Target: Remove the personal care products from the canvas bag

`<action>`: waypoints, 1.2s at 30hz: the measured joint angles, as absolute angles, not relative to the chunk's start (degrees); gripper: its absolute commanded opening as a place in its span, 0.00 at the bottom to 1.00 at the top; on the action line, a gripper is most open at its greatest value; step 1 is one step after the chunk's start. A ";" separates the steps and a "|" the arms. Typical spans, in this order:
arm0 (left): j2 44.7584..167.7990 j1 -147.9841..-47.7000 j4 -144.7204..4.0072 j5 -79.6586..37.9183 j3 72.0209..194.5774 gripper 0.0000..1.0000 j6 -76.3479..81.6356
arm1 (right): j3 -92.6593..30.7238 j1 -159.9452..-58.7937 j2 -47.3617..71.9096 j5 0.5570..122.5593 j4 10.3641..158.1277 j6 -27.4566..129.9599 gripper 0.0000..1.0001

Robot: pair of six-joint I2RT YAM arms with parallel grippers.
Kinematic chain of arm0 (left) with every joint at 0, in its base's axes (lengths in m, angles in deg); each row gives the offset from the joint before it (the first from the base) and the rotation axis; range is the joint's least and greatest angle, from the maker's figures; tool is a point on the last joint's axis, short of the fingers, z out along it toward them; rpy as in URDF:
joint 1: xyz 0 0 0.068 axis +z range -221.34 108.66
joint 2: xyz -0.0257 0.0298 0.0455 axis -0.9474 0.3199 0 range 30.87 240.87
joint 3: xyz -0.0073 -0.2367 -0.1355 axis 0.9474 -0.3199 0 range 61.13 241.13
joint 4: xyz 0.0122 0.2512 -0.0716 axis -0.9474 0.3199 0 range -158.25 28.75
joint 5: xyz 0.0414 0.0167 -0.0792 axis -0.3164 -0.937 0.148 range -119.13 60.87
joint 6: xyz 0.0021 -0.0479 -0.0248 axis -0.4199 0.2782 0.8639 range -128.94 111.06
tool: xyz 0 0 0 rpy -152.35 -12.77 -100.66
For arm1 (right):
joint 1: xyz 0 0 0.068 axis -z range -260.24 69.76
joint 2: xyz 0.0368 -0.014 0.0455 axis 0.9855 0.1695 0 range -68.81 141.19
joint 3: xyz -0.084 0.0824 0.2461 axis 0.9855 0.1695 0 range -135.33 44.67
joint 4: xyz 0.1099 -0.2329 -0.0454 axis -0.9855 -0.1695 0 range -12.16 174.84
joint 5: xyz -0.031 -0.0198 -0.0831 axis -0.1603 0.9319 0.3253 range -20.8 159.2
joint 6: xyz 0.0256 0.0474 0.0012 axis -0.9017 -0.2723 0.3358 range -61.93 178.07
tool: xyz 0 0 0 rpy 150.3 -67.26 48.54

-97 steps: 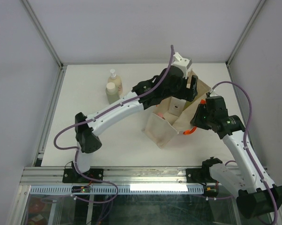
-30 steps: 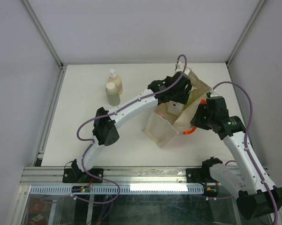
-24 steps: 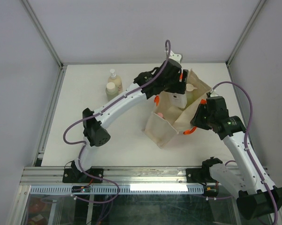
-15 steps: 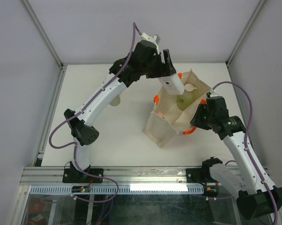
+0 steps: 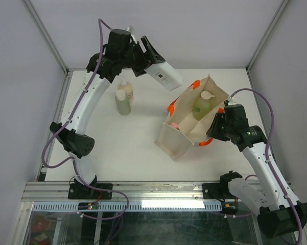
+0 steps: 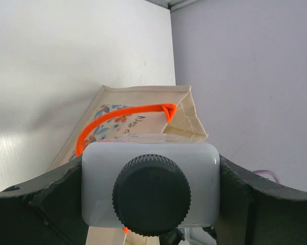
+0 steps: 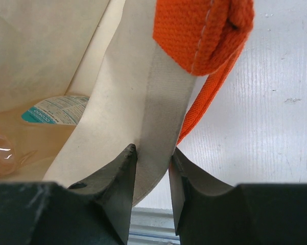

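Clamping the pale, dark-capped plastic bottle (image 5: 164, 76) across its sides in the left end effector (image 6: 150, 196), high above the surface (image 5: 117, 148), clear of the floppy cream canvas bag with orange handles (image 5: 176, 140). Pinching the bag's limp wall in the right end effector (image 7: 152, 171). Likely handling as light, rigid, slick.

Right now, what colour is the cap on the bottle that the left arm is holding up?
Black cap, on a whitish bottle. The left wrist view shows it best.

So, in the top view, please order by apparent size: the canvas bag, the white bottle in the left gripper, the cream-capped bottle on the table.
Largest: canvas bag.
Then white bottle, but it is held up nearer the camera, so this is unsure.
Smallest: cream-capped bottle.
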State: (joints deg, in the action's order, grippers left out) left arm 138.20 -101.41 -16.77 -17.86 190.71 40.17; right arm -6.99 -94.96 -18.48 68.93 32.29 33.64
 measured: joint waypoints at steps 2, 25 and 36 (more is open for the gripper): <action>137.15 -99.29 -16.53 -16.95 190.47 0.00 40.65 | -6.99 -94.96 -18.50 68.90 32.26 33.73 0.34; 121.92 -92.66 -17.86 -26.83 155.50 0.00 29.96 | -6.99 -94.96 -17.78 68.75 32.26 33.77 0.33; 104.24 -94.26 -29.82 -39.59 124.42 0.00 17.11 | -6.97 -94.96 -17.63 68.69 32.26 33.77 0.34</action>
